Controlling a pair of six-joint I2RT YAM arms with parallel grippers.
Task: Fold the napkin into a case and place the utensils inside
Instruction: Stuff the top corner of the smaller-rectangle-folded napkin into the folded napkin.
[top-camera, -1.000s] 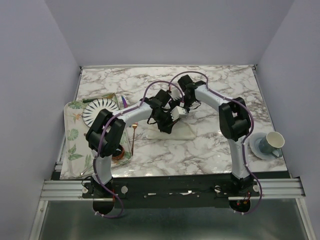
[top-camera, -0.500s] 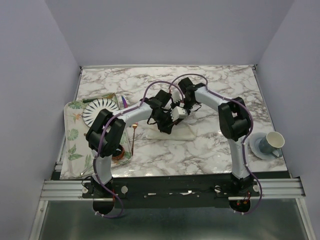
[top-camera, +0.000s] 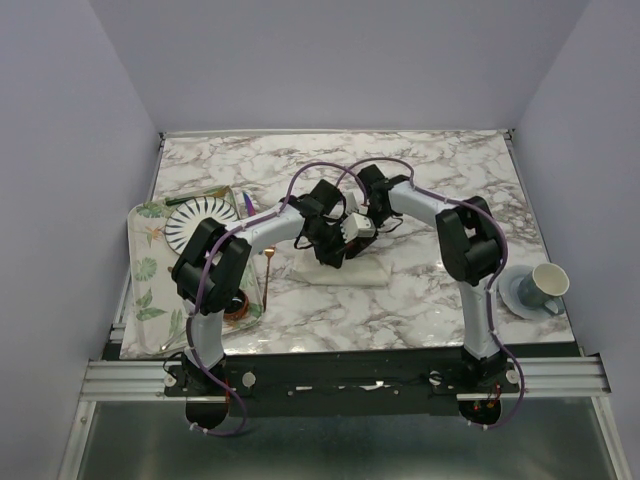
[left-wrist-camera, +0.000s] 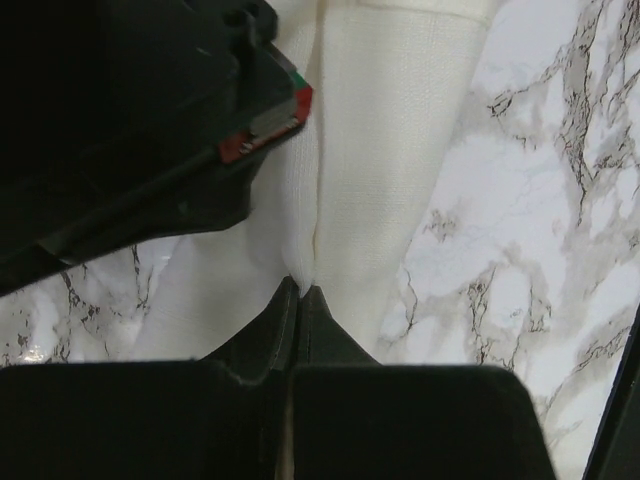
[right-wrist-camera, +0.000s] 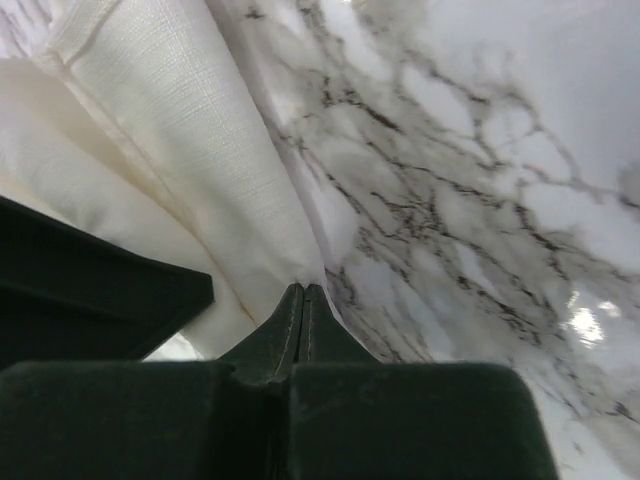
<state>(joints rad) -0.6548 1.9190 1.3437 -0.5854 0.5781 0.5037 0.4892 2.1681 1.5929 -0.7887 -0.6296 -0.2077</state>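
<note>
Above the table's (top-camera: 450, 170) middle, the left gripper (left-wrist-camera: 300, 290) and the right gripper (right-wrist-camera: 303, 290) each pinch the napkin (left-wrist-camera: 380, 150), jaws closed tight.

A table (top-camera: 450, 170) fills the middle of the frame, and at its centre lies a napkin (top-camera: 365, 272), part of it raised between the left gripper (top-camera: 335, 250) and the right gripper (top-camera: 362, 226), just beside each other. At the left of the frame a tray (top-camera: 145, 280) holds a plate (top-camera: 195, 222) in its upper part, with 2 utensils (top-camera: 246, 203) just right of the plate. At the lower right, well apart from the napkin, a cup (top-camera: 548, 283) stands on a saucer (top-camera: 512, 295).
</note>
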